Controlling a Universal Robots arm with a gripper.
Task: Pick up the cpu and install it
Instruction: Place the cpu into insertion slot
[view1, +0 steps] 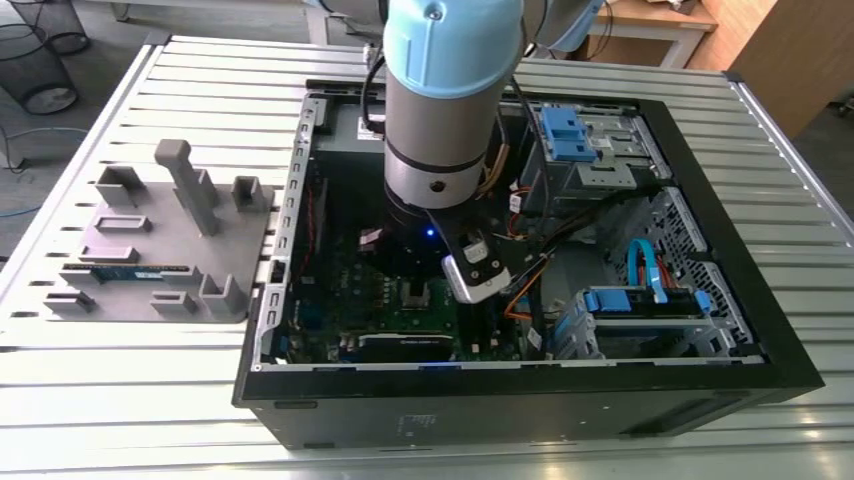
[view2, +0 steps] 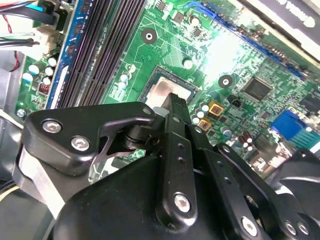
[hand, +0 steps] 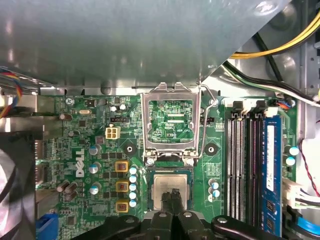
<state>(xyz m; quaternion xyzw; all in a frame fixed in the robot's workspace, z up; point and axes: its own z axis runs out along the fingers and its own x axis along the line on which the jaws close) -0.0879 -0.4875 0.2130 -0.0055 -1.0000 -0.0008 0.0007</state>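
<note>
The cpu (hand: 167, 186), a small square chip with a silver-grey top, lies flat in its socket on the green motherboard (hand: 90, 150); it also shows in the second wrist view as the cpu (view2: 162, 91). My gripper (hand: 173, 195) hangs just above the chip's near edge with its two black fingertips pressed together and nothing between them. In the second wrist view the gripper (view2: 175, 104) is seen edge-on over the chip. The socket's metal retention frame (hand: 171, 92) stands flipped open behind the chip. In the exterior view my arm (view1: 434, 150) reaches down into the open computer case (view1: 747, 370).
Black memory slots (hand: 242, 160) and a blue memory stick (hand: 270, 170) run beside the socket. Yellow and black cables (hand: 280, 47) cross the case wall. Metal drive bays (view1: 574, 135) with blue latches stand in the case's right part in the exterior view. A grey fixture plate (view1: 94, 240) with blocks lies outside on the exterior view's left.
</note>
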